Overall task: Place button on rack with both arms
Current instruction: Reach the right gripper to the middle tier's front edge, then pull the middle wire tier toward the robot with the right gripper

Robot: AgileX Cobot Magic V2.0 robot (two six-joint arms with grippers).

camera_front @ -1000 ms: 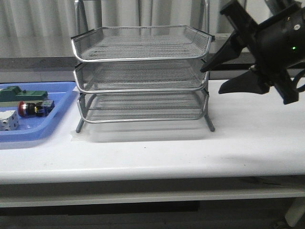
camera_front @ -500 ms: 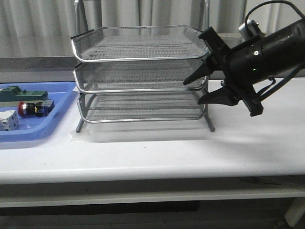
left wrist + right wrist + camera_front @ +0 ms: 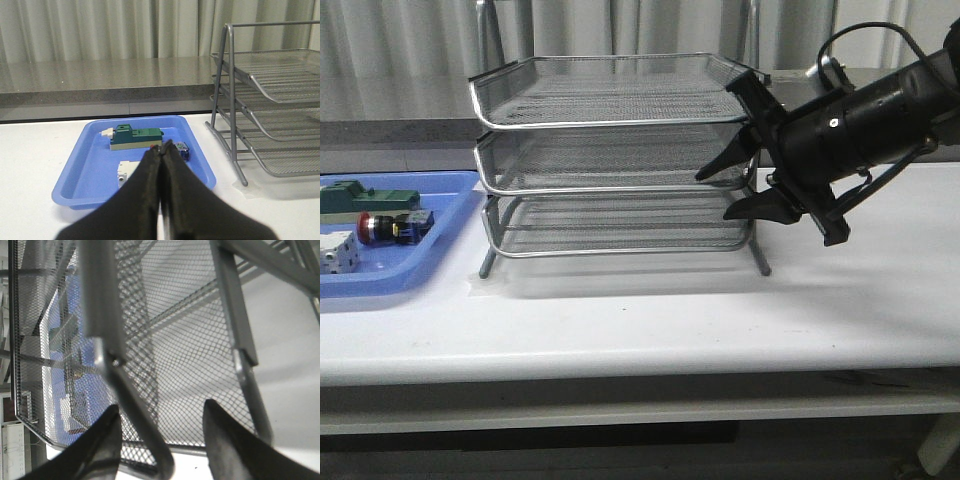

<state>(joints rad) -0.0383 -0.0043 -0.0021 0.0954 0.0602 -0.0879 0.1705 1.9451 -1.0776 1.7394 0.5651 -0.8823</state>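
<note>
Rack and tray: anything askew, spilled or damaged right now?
Nothing stands out. The rack stands level with its three tiers empty. The button lies in the blue tray. The right gripper, open, straddles the rack's right edge.

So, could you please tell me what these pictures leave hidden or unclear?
- Left wrist view: the left end effector, shut, covers the middle of the button.
- Front view: the left arm is out of frame.
- Right wrist view: rack mesh blurs the blue tray behind; its contents are unreadable.
</note>
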